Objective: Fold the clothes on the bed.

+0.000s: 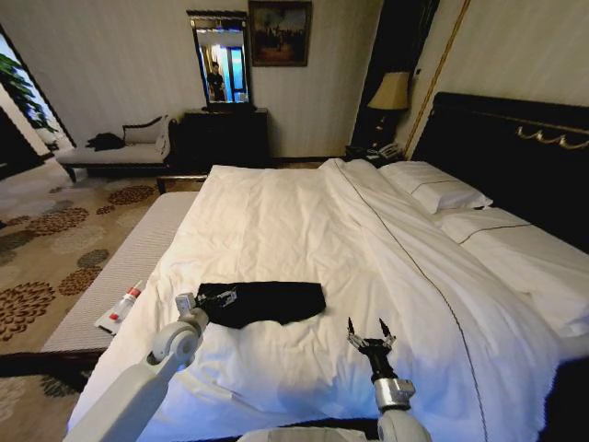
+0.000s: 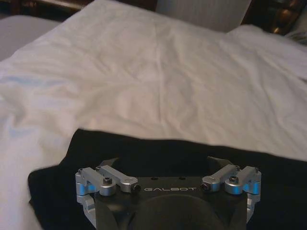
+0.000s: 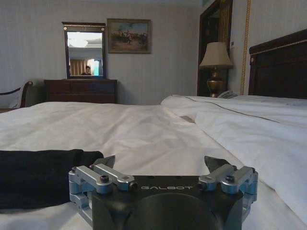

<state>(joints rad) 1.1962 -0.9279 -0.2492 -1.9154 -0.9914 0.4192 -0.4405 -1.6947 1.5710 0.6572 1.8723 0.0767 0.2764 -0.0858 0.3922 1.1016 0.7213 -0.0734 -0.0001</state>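
Observation:
The clothes (image 1: 267, 302) are one black garment lying as a long flat strip across the near part of the white bed (image 1: 304, 212). My left gripper (image 1: 219, 296) is at the strip's left end. In the left wrist view, the left gripper (image 2: 163, 163) is low over the black cloth (image 2: 168, 148) with its fingers spread and nothing held between them. My right gripper (image 1: 368, 330) stands open over bare sheet, just right of and nearer than the strip's right end. In the right wrist view, the right gripper (image 3: 160, 163) has the cloth (image 3: 33, 177) off to one side.
White pillows (image 1: 437, 189) lie against the dark headboard (image 1: 515, 147) on the right. A striped bench (image 1: 129, 262) along the bed's left side carries a small tube (image 1: 121, 308). A chaise longue (image 1: 115, 152), a dark dresser (image 1: 225, 133) and a lamp (image 1: 391, 92) line the far wall.

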